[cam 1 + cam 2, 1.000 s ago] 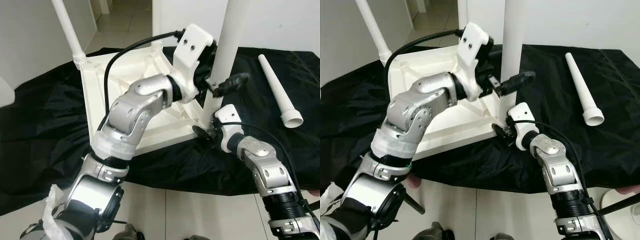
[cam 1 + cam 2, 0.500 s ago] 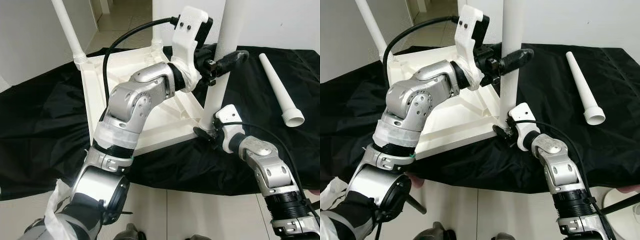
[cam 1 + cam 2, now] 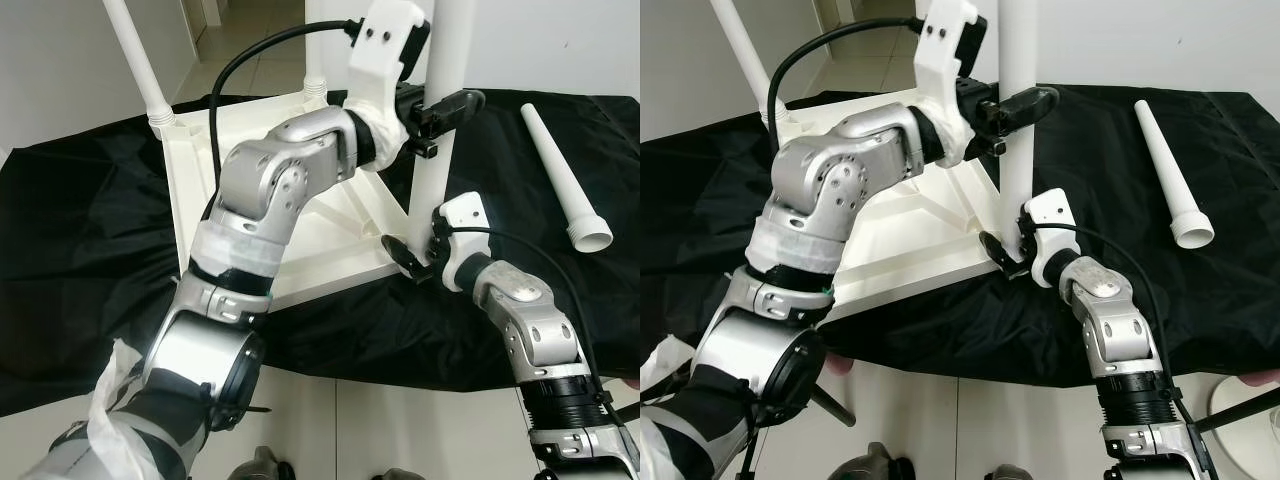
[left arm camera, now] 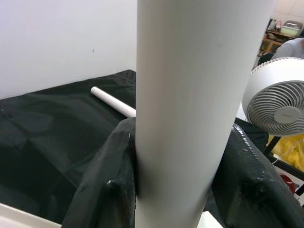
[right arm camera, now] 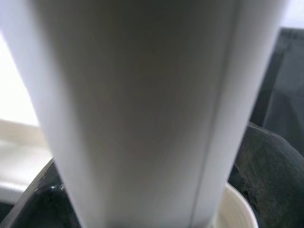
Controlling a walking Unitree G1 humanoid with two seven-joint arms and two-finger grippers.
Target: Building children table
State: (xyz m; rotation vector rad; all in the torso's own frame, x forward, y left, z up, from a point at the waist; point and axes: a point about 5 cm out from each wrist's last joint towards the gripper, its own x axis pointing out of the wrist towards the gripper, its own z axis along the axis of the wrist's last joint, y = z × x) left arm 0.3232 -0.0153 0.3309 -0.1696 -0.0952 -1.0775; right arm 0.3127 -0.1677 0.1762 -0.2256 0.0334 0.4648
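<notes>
The white children's table (image 3: 200,190) lies upside down on a black cloth (image 3: 80,230). At its near right corner a white leg (image 3: 432,165) stands upright. My left gripper (image 3: 440,105) is shut on this leg partway up, black fingers (image 4: 107,185) on both sides of the leg (image 4: 190,104). My right gripper (image 3: 418,255) is open around the same leg (image 5: 142,109) at its base, just above the corner socket. A second leg (image 3: 135,60) stands at the far left corner. A loose leg (image 3: 560,165) lies on the cloth to the right.
The cloth ends near my feet, with tiled floor (image 3: 400,420) beyond its edge. A white wall rises behind the table. A white fan (image 4: 278,109) stands off to the side past the cloth. An open doorway lies at the far left.
My left gripper has stayed at about the same height on the leg, and the leg now stands straighter. My right gripper has stayed at the leg's base.
</notes>
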